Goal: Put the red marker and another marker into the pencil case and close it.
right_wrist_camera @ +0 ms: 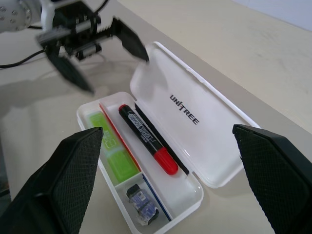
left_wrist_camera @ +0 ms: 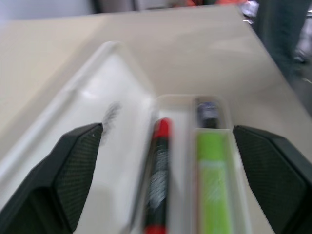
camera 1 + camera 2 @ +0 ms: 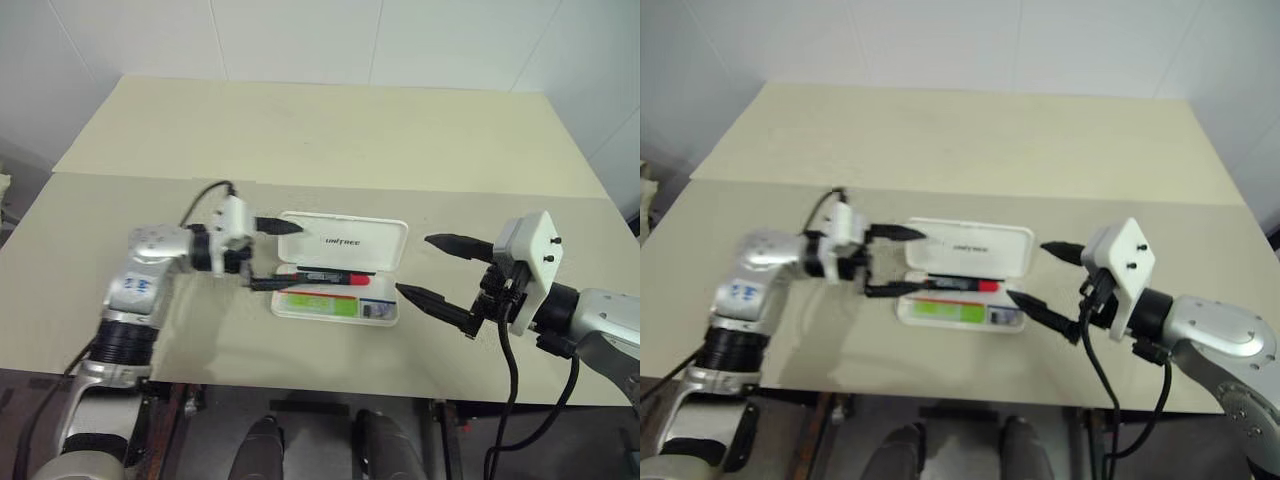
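On the beige table (image 3: pixel 330 130), at the centre of the frame, the pencil case (image 3: pixel 385 242) is lying open with the red marker (image 1: pixel 146 137) and another marker (image 1: pixel 114 158) inside — flanked by the left gripper (image 3: pixel 268 254) and right gripper (image 3: pixel 432 268), both spread wide and holding nothing.

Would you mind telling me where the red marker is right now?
The red marker lies inside the open pencil case, in the tray beside the hinge, with the green highlighter in the next compartment.
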Robot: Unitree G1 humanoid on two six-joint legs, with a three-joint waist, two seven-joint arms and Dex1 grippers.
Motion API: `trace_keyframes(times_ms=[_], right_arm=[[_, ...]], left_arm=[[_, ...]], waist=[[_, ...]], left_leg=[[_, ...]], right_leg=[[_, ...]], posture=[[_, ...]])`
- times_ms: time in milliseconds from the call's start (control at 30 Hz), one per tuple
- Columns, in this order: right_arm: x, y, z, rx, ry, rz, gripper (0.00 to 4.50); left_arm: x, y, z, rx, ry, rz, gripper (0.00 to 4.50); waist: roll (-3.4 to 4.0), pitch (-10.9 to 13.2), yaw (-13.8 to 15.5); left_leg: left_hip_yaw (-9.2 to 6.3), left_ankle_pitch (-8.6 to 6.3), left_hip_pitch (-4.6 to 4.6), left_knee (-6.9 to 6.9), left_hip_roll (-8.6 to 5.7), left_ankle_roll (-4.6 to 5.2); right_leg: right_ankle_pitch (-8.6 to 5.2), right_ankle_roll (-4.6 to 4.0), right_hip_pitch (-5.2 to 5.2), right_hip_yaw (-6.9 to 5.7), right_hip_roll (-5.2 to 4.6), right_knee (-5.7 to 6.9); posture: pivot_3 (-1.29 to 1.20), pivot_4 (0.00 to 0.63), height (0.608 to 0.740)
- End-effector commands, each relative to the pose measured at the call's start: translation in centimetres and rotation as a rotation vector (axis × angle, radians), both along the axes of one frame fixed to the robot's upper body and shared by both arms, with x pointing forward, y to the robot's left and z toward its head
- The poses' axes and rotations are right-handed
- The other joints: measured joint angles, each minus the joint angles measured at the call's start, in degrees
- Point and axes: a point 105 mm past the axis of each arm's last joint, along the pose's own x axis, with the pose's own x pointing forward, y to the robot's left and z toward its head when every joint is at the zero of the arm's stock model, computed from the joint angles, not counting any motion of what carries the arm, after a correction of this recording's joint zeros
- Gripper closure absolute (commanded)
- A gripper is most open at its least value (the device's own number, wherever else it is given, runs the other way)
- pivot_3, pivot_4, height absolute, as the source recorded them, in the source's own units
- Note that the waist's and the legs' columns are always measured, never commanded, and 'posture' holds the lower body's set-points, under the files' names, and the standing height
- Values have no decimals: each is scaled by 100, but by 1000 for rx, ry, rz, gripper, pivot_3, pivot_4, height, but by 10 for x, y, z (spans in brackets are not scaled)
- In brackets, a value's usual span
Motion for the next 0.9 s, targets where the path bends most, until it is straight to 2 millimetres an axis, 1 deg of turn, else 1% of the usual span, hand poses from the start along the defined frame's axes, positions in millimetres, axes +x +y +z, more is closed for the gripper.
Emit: trace_keyframes(times_ms=[33, 100, 267, 367, 467, 633, 733, 900], right_arm=[[-1, 2, 2, 3, -34, 46, 0], [3, -1, -1, -6, -39, 54, 0], [10, -6, -7, -24, -43, 70, 0], [13, -9, -10, -32, -49, 75, 0], [14, -11, -10, -37, -56, 80, 0], [14, -12, -8, -36, -81, 97, 0], [16, -14, -1, 5, -119, 97, 0], [17, -20, 8, 70, -188, 127, 0]], left_arm=[[-4, 23, 19, -43, -62, 23, 53], [-5, 35, 26, -62, -85, 66, 53], [-5, 45, 36, -110, -125, 124, 53], [-8, 52, 36, -132, -124, 138, 689], [-9, 54, 34, -127, -114, 142, 1625], [-7, 59, 32, -122, -121, 159, 3387], [-5, 58, 31, -122, -119, 155, 4428], [3, 55, 31, -121, -126, 159, 4473]], waist=[[0, 0, 22], [0, 0, 17], [0, 0, 6], [0, 0, 4], [0, 0, 2], [0, 0, 1], [0, 0, -2], [0, 0, 0]], left_leg=[[0, 0, 0, -1, 0, 0], [-2, 0, -4, -1, 0, 0], [-2, 0, -2, -2, 0, 0], [-2, 0, -1, -2, 0, 0], [-2, 0, 0, -2, 0, 0], [-2, 0, 1, -1, 0, 0], [-1, 0, 1, -1, 0, 0], [-2, 0, 2, -1, 0, -1]], right_leg=[[0, -1, 0, 0, 0, -1], [0, 1, 0, 0, 0, -2], [2, 3, 0, 0, 1, 2], [2, 3, 0, 0, 1, 4], [2, 4, -1, 0, 1, 6], [2, 4, 0, 0, 1, 7], [3, 5, 0, 0, 0, 7], [3, 6, 0, 0, 2, 10]], posture=[[0, 150, 740], [0, 150, 740], [0, 150, 740], [0, 150, 740], [0, 150, 740], [0, 150, 740], [0, 150, 740], [0, 150, 740]])
